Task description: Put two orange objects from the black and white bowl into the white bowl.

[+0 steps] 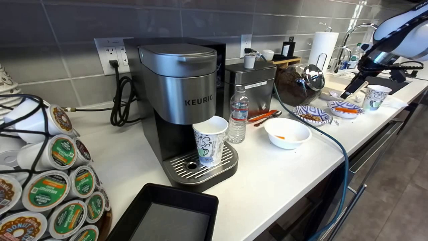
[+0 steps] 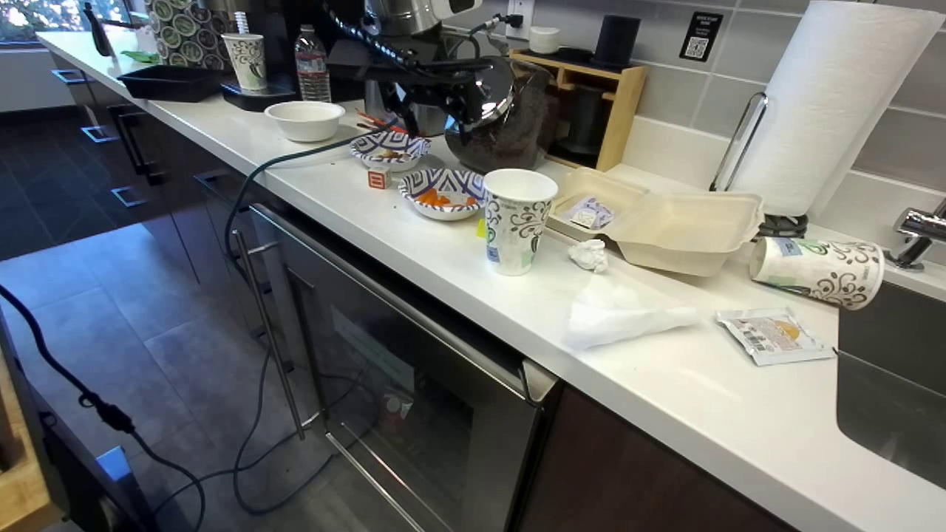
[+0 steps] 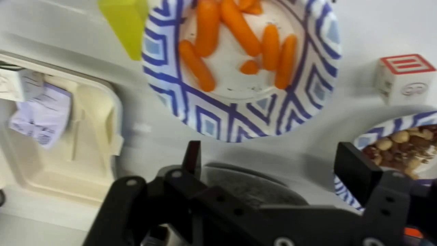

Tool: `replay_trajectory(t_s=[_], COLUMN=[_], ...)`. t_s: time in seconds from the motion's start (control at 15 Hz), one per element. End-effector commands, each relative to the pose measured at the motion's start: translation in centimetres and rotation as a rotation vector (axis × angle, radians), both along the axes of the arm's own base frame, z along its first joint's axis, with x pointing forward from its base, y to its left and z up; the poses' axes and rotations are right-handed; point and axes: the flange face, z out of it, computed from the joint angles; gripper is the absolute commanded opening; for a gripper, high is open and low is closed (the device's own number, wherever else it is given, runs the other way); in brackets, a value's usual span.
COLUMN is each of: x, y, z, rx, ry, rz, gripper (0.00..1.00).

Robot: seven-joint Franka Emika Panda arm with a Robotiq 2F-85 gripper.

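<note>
The blue and white bowl is a shallow patterned bowl [image 3: 235, 119] holding several small carrot-like orange objects [image 3: 240, 27]. In both exterior views this bowl [image 1: 349, 115] [image 2: 443, 214] stands on the counter beside a paper cup. The plain white bowl [image 1: 292, 131] stands farther along the counter, also seen in an exterior view [image 2: 305, 127]. A small orange piece [image 1: 280, 137] lies inside it. My gripper [image 3: 273, 159] is open and empty, above the counter near the patterned bowl's rim. It also shows above the dishes in both exterior views [image 1: 346, 95] [image 2: 436, 129].
Another patterned bowl with nuts [image 3: 377, 133] stands close by, with a letter block [image 3: 406, 80] near it. A paper cup [image 2: 517, 222], an open takeout box [image 2: 687, 236] and a tilted glass jar [image 2: 495, 137] stand around. A hose [image 1: 329, 135] crosses the counter past the white bowl.
</note>
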Motion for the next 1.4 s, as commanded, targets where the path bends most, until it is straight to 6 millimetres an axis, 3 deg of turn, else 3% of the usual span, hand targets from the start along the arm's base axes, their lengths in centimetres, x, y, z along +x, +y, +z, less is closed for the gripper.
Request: replay_trajectory(t_s=[0.0, 0.13, 0.27, 0.33, 0.53, 0.73, 1.2, 1.33], x=[0.4, 0.3, 0.3, 0.3, 0.7, 1.3, 2.9, 3.2], y=[-2.0, -2.5, -2.3, -1.8, -0.2, 0.6, -1.1, -1.5], z=[-0.9, -1.6, -2.2, -2.5, -3.5, -4.2, -5.7, -6.1], rx=[-0.152, -0.228, -0.27, -0.281, -0.282, -0.289, -0.276, -0.278], ry=[0.054, 0.129, 0.184, 0.2, 0.227, 0.26, 0.295, 0.32], rz=[-0.074, -0.077, -0.067, -0.058, -0.02, -0.012, -0.103, -0.121], gripper=[1.0, 1.0, 0.85, 0.68, 0.5, 0.55, 0.39, 0.4])
